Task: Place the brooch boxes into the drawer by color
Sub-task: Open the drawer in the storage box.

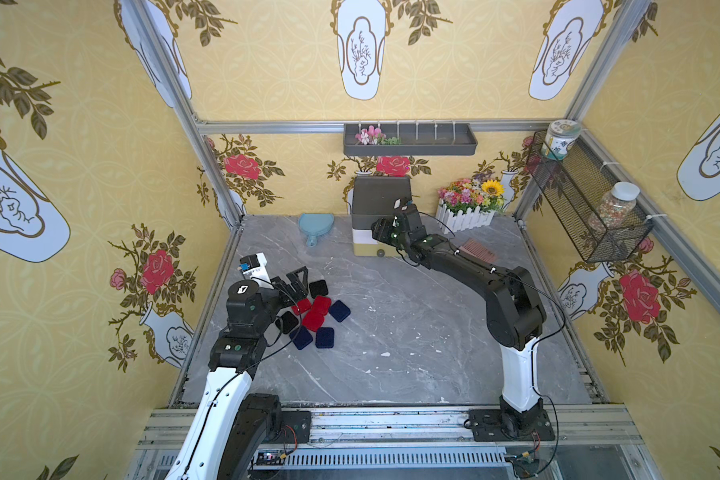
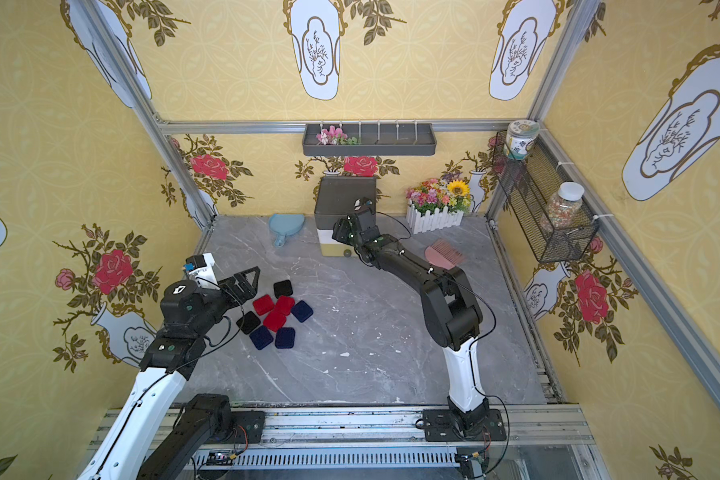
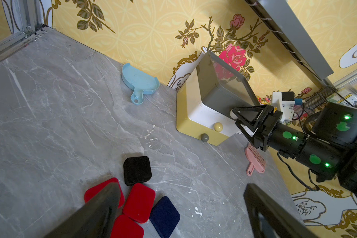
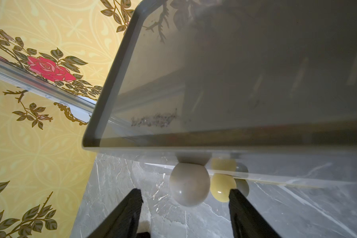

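Note:
Several brooch boxes (image 1: 313,320) (image 2: 275,320) lie in a tight cluster on the left of the marble table (image 1: 412,332): black, red and navy. My left gripper (image 1: 302,282) (image 2: 253,284) (image 3: 181,185) hovers at the cluster's far-left edge, open and holding nothing. The drawer chest (image 1: 381,195) (image 2: 344,191) (image 3: 202,111) stands against the back wall. My right gripper (image 1: 381,232) (image 2: 339,232) (image 4: 185,191) is at its front, open. Its jaws stand on either side of the top drawer's pale round knob (image 4: 189,185), with a gap on each side. A yellow knob (image 4: 222,187) and a grey knob (image 4: 242,186) show behind it.
A light blue dustpan lies left of the chest. To the chest's right are a pink comb (image 1: 476,251) and a white fenced flower box (image 1: 468,203). A long dark wall tray (image 1: 410,139) hangs above. A wire basket (image 1: 587,199) with jars hangs on the right wall.

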